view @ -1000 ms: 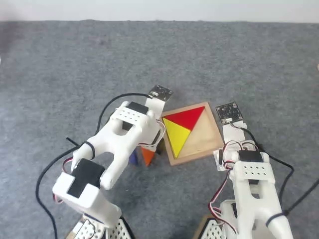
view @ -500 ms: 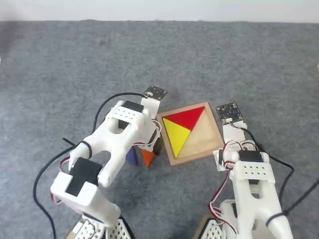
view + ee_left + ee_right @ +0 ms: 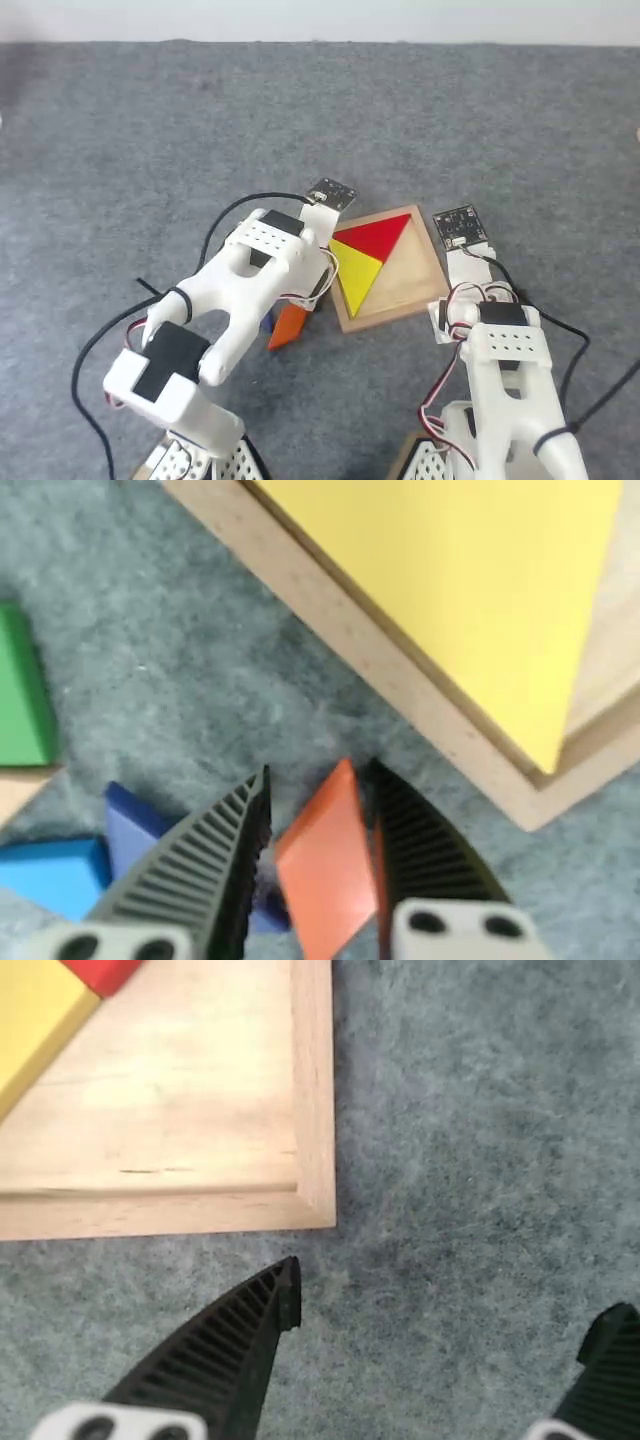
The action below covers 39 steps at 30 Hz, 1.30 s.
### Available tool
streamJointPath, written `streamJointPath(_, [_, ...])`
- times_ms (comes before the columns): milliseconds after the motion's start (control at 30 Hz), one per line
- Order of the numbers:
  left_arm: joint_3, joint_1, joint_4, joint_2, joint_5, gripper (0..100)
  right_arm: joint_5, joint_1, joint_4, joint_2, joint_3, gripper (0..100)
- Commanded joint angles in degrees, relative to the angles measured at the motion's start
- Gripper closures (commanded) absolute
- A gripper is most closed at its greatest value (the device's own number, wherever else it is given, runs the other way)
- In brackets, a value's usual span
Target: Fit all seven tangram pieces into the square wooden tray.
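Note:
The square wooden tray (image 3: 432, 262) lies mid-table with a red triangle (image 3: 378, 236) and a yellow triangle (image 3: 355, 275) in it. My left arm (image 3: 250, 275) stands just off the tray's left edge. In its wrist view the left gripper (image 3: 318, 780) is part open around an orange piece (image 3: 325, 865), tilted between the fingers, close to the tray rim (image 3: 400, 680) and the yellow triangle (image 3: 470, 580). The orange piece (image 3: 288, 325) juts out beneath that arm. My right gripper (image 3: 452, 1295) hangs open over the carpet beside the tray's corner (image 3: 315, 1110).
Loose pieces lie on the grey carpet by the left gripper: a light blue one (image 3: 50, 875), a dark blue one (image 3: 130, 825) and a green one (image 3: 22, 690). The right arm (image 3: 505, 340) stands at the tray's near right side. Open carpet stretches beyond the tray.
The left arm has partly closed its gripper, and the orange piece now shows tilted and farther out from under it. The right arm has kept still.

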Motion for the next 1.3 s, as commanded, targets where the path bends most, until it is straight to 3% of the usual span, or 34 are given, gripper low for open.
streamJointPath(0, [1.01,0.26,3.87,-0.35,-3.6,73,0.79,0.13,0.48,-1.19,-0.44,56.4])
streamJointPath(267, [5.41,0.79,5.45,-18.64,-9.05,72,0.7,-0.04,0.92,-1.19,-0.44,56.4])
streamJointPath(433, [13.32,-1.23,-0.53,-27.16,-8.97,72,0.7,-0.04,0.22,-1.1,-0.35,56.4])
streamJointPath(567, [19.12,-1.67,-4.22,-27.43,-13.54,72,0.7,-0.13,0.22,-1.1,-0.35,56.4])
streamJointPath(767, [23.25,-2.2,-8.97,-27.43,-14.68,72,0.62,-0.13,0.13,-1.1,-0.35,56.4])
streamJointPath(1000, [24.84,-6.42,-9.58,-27.43,-18.55,72,-0.97,-0.22,-1.27,-1.1,0.09,56.4])
streamJointPath(1267, [27.12,-5.54,-11.16,-27.43,-18.11,72,-0.97,-0.22,-1.8,-1.1,0.44,56.4])
